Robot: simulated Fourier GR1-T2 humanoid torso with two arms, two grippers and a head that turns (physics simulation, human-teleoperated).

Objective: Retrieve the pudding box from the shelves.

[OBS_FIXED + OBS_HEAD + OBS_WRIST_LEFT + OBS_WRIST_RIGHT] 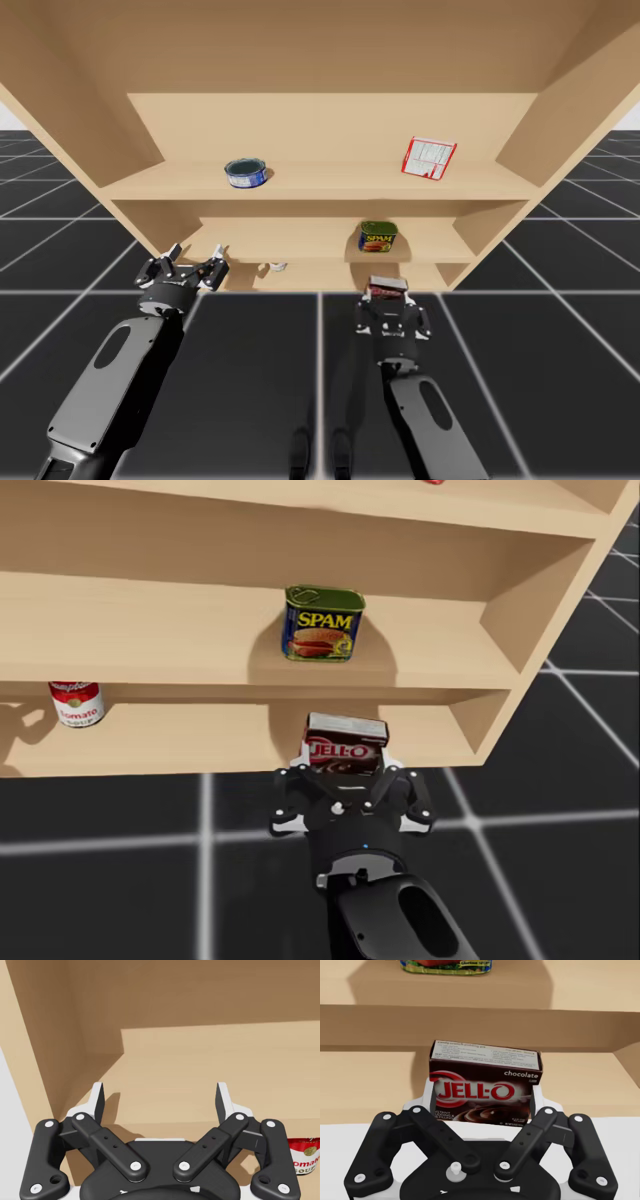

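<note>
brown pudding box (346, 742) sat at the lowest shelf's (180, 742) front lip, right claw (481, 1100) pinched on its two sides, left claw (160, 1096) gaping and empty near the red can (302, 1157), pale wooden shelves (330, 130), black gridded floor (260, 400) all round

Wooden middle shelf board (150, 640) hangs just above the brown rectangular pudding box (485, 1092), with open bottom-shelf room running left to a red-and-white cylindrical can (76, 702).
</note>
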